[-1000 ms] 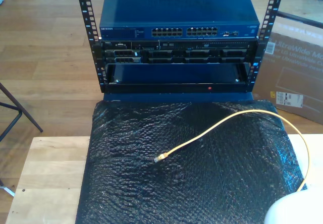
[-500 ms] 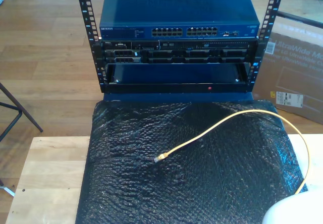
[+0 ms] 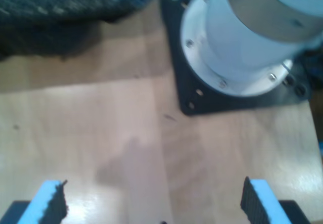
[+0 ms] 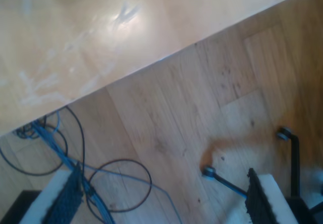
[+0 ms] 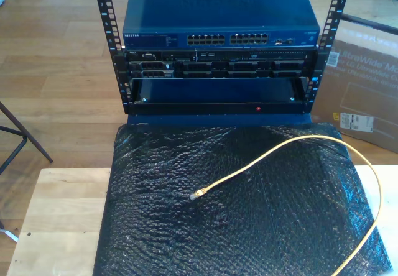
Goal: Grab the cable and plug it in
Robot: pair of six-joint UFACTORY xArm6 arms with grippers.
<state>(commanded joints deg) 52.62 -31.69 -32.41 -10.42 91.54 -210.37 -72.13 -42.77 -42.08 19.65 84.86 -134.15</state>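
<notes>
Jaws of my first gripper [image 3: 154,204] and my second gripper [image 4: 161,196] spread wide, empty; cable [image 5: 283,147] ungrabbed on black mat [image 5: 186,239], plugging into switch [image 5: 221,38] remains

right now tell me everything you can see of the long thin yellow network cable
The long thin yellow network cable lies loose on the crinkled black plastic sheet. Its small clear plug rests near the sheet's middle. From there it arcs up toward the exterior view's right, then curves down to the bottom edge. Nothing grips it; it is unplugged.
</notes>
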